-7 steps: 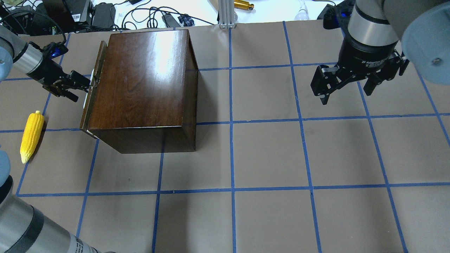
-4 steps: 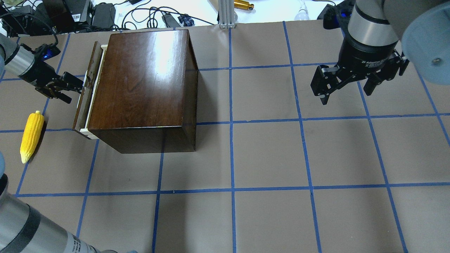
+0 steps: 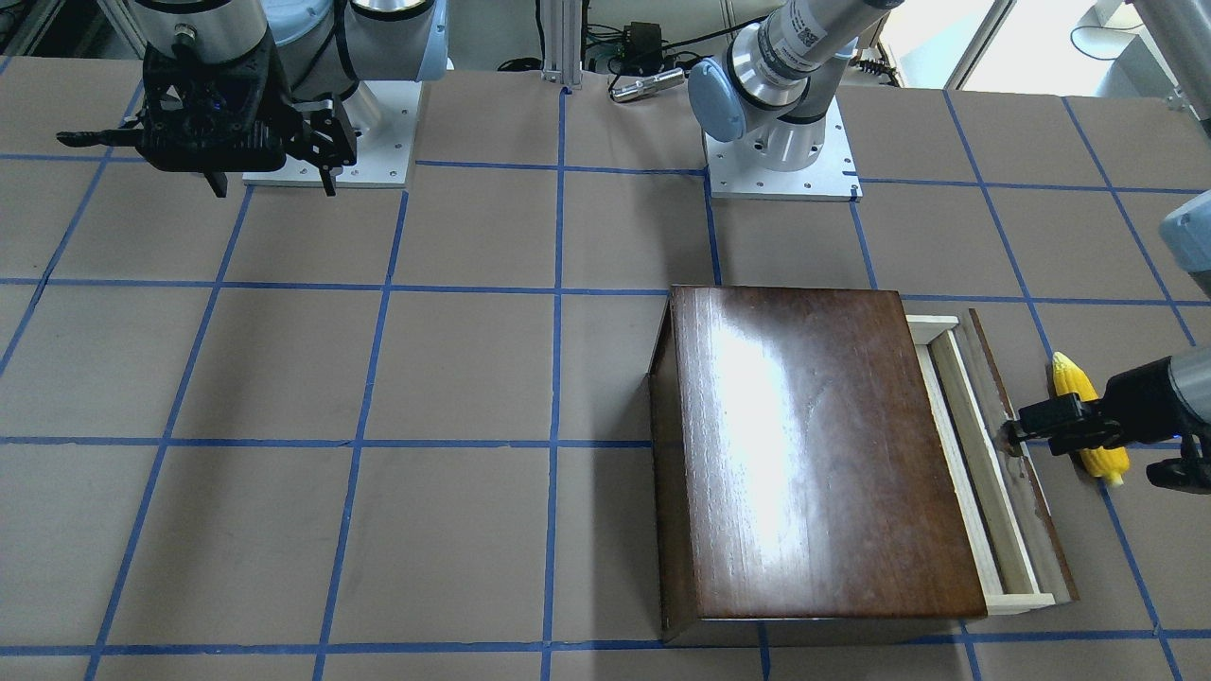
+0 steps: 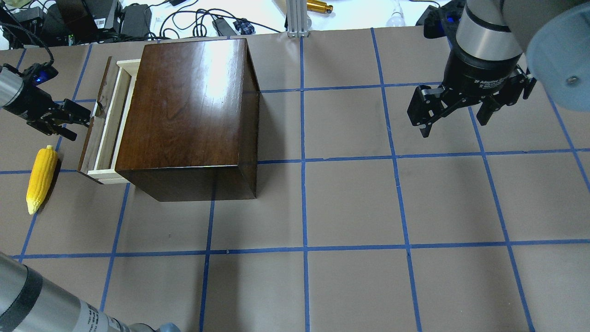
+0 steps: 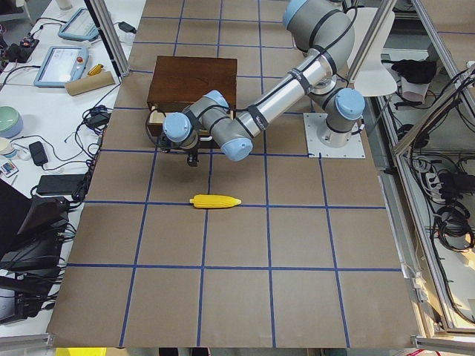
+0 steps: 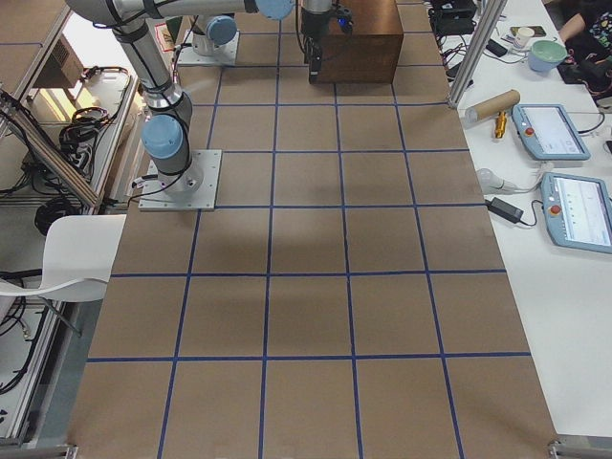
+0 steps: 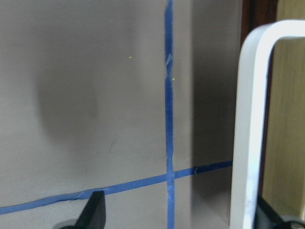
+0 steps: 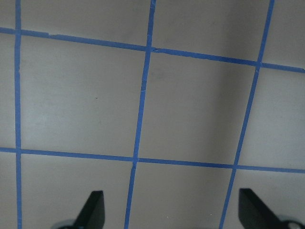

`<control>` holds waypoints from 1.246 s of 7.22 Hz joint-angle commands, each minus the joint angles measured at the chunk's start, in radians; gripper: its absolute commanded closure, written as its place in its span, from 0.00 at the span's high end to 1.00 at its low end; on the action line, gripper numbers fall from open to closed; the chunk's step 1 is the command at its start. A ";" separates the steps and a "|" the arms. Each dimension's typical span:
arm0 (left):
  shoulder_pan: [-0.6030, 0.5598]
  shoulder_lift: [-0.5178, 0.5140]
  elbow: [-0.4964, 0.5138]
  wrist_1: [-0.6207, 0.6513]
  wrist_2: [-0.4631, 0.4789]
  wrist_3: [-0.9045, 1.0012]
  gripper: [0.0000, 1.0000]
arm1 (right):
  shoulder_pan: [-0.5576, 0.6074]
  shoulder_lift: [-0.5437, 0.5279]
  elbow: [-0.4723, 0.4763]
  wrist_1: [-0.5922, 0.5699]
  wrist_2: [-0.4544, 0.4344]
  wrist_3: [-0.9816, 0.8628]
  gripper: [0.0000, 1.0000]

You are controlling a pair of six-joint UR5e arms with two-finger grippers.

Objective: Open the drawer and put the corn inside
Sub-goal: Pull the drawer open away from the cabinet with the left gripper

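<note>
The drawer (image 4: 105,138) is out noticeably further than it was a second ago. Back then its dark front panel sat barely cracked from the box (image 4: 184,106). A moment later a thin sliver of pale wood showed. Now the pale side walls and a strip of the tray's inside are in plain sight, though most of the tray is still under the box's top. The box itself hasn't shifted on the bench (image 4: 350,203).

The left gripper (image 4: 85,121) has backed away from the box along with the panel. It points steeply down at the white handle (image 4: 95,109) on the drawer's front. From its wrist camera the jaws look spread rather than clamped. The handle (image 7: 250,133) stands inside the gap, close against one finger.

The corn (image 4: 40,177) lies just where it did, flat on the bench out past the drawer's front. It is a little apart from the panel and not in the drawer. From across the bench the left gripper (image 3: 1017,435) reaches over it, so only the two ends of the corn (image 3: 1069,378) show there.

The right gripper (image 4: 454,127) hasn't budged. It hangs above bare bench well away from the box, jaws released and holding nothing.
</note>
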 commanded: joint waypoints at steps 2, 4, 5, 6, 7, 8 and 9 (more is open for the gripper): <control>0.031 0.000 0.002 0.003 0.026 0.009 1.00 | 0.000 -0.001 0.000 0.000 0.000 0.001 1.00; 0.034 0.000 0.002 0.003 0.026 0.010 1.00 | 0.000 0.000 0.000 0.000 0.000 0.001 1.00; 0.037 0.000 0.003 0.003 0.028 0.011 1.00 | 0.000 -0.001 0.000 0.000 0.000 0.000 1.00; 0.037 0.000 0.003 0.003 0.028 0.011 1.00 | 0.000 0.000 0.000 0.000 0.000 0.000 1.00; 0.039 0.000 0.003 0.003 0.028 0.014 1.00 | 0.000 -0.001 0.000 0.000 0.000 0.000 1.00; 0.039 0.002 0.003 0.003 0.028 0.014 1.00 | 0.000 0.000 0.000 0.000 0.000 0.001 1.00; 0.039 0.006 0.003 0.003 0.028 0.014 1.00 | 0.000 0.000 0.000 0.000 0.000 0.000 1.00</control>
